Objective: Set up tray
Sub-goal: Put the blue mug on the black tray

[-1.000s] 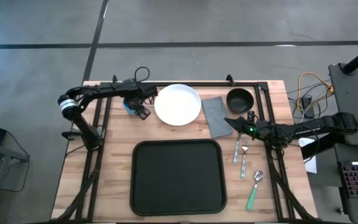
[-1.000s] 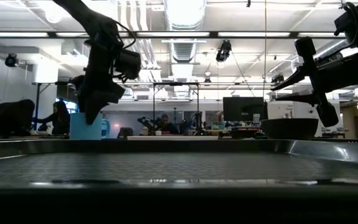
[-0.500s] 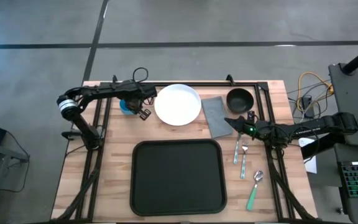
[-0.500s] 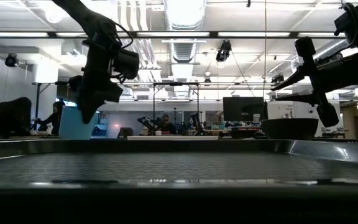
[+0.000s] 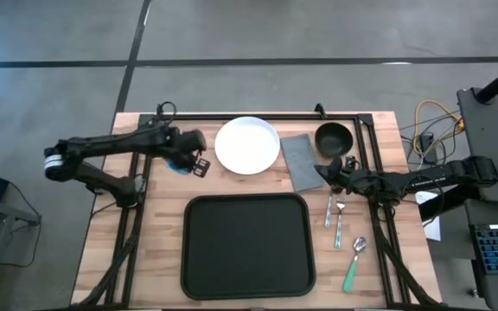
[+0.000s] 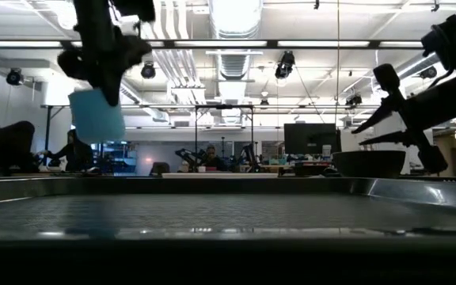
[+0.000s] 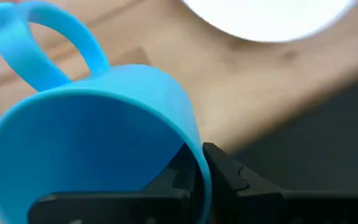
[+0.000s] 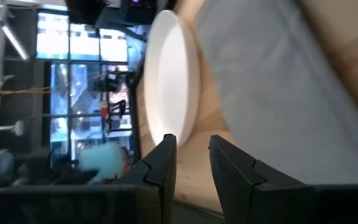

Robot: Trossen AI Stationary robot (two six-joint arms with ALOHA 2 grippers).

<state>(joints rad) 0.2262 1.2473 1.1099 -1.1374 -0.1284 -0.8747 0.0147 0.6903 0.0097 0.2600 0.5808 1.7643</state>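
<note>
Lifted off the table now, blue mug in left hand.

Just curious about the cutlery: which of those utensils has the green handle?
The spoon, lying nearest the table's front right; the fork and knife beside the tray have patterned pale teal handles.

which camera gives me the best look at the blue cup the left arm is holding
The left wrist view: the blue cup fills it, handle and rim clear, the left hand clamped on its rim. The high view shows only a sliver under the arm. The low view shows it lifted. The right wrist view catches a blur.
</note>
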